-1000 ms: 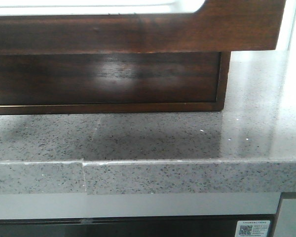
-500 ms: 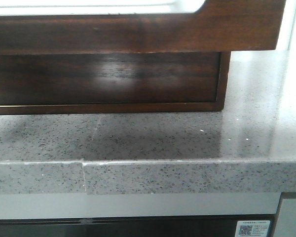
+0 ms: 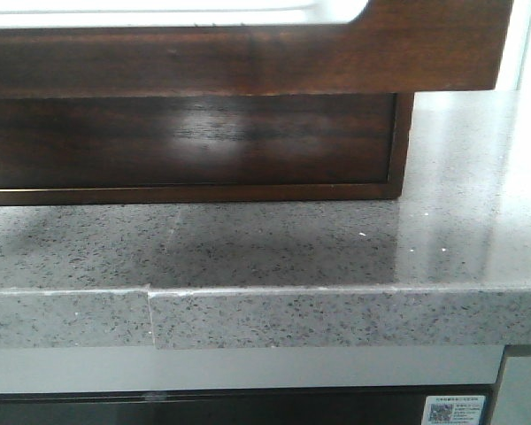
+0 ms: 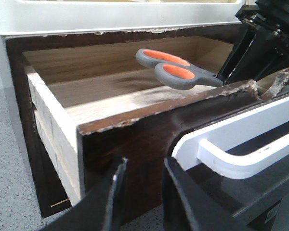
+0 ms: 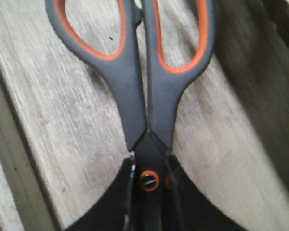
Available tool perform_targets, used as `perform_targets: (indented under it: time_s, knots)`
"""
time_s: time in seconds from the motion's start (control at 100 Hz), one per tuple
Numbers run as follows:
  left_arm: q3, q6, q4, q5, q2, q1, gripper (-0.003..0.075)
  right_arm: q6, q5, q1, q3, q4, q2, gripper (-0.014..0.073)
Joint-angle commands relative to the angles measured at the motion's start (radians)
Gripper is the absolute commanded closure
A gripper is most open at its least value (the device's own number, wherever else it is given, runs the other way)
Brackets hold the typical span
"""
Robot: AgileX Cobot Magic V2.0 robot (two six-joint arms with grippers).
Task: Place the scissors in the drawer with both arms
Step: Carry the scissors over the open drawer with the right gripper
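Both arms matter: my right pincer (image 5: 149, 192) grips the scissors (image 4: 176, 71) by the blades above the open drawer (image 4: 135, 130); my left pincer (image 4: 140, 195), parted, straddles its front. An early drop risks bouncing them out.

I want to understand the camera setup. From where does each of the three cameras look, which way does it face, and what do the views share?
Front: low, facing forward at the counter and drawer front; no arm shows.
Left wrist: on the left arm, looking into the open drawer; left pincer open at its front.
Right wrist: on the right arm, looking down at the drawer floor; right pincer shut on the scissors.
Shared: both wrist views show the scissors over the drawer.
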Motion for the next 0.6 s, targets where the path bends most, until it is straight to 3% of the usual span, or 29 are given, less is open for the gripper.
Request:
perform_targets:
  time_s: [0.0,0.59]
  knots:
    - [-0.036,-0.010,0.006,-0.059,0.009,-0.009,0.0556,-0.006,-0.051,0.000,-0.035,-0.008,-0.028,0.0656]
    - [-0.036,-0.010,0.006,-0.059,0.009,-0.009,0.0556,-0.006,-0.048,0.000,-0.035,-0.010,0.020,0.0656]
